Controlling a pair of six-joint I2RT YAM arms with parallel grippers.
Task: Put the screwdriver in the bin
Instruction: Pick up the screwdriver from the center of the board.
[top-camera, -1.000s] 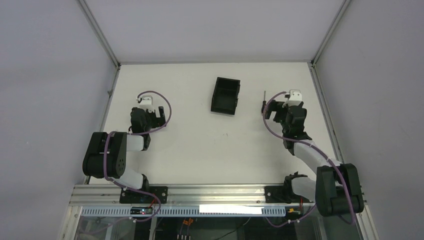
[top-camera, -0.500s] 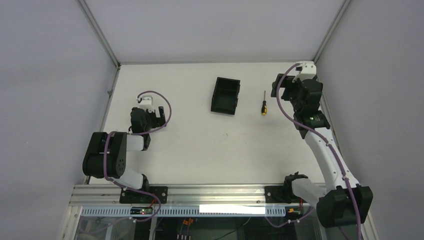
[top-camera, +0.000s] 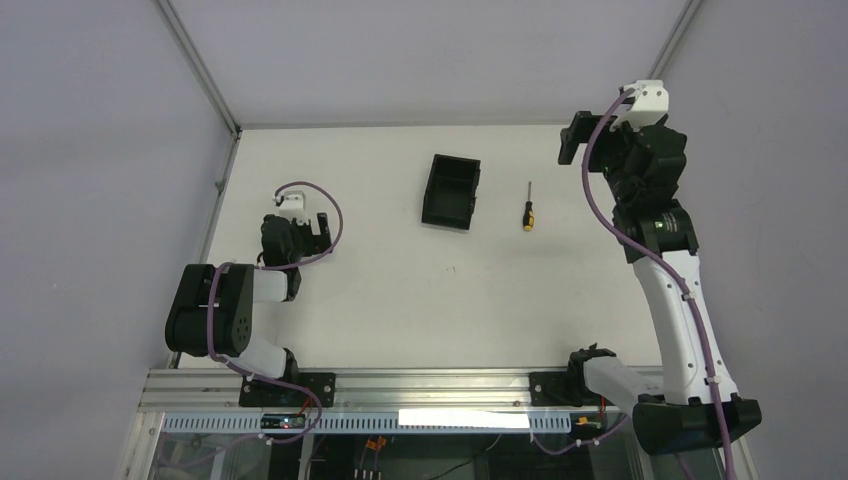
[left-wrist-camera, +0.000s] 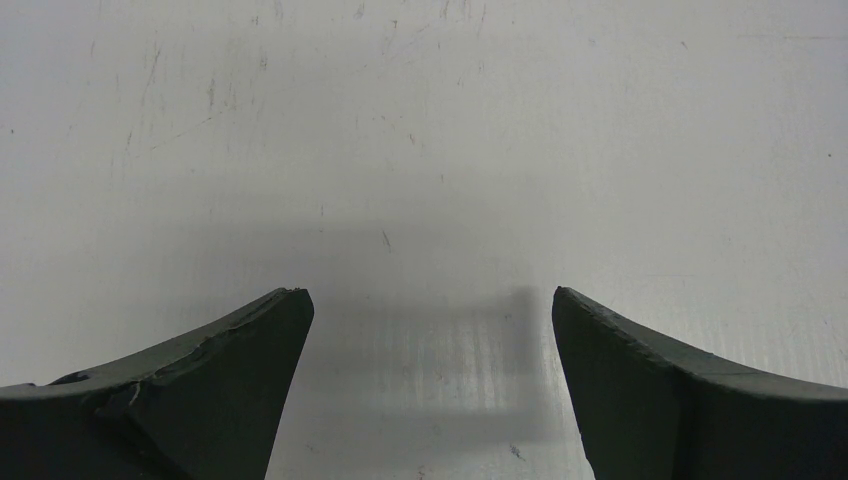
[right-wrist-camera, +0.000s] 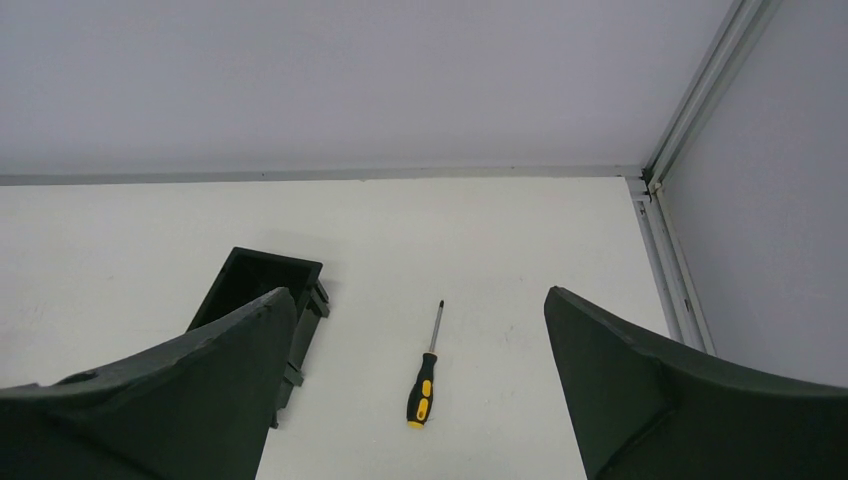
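The screwdriver (top-camera: 528, 212), with a black-and-yellow handle and a thin dark shaft, lies flat on the white table just right of the bin (top-camera: 450, 191), shaft pointing to the far wall. It shows between my fingers in the right wrist view (right-wrist-camera: 425, 380). The black open-topped bin is partly behind my left finger in that view (right-wrist-camera: 255, 285). My right gripper (top-camera: 572, 140) is open, empty, and raised high above the table, right of the screwdriver. My left gripper (top-camera: 318, 226) is open and empty, low over bare table at the left (left-wrist-camera: 430, 330).
The table is walled by grey panels with aluminium corner posts (top-camera: 640, 80). An aluminium rail (right-wrist-camera: 665, 250) runs along the table's right edge. Both arm bases sit on the front rail (top-camera: 420, 385).
My right arm has risen and swung back to the far right, away from the screwdriver, which stays lying on the table. The left arm has not moved.
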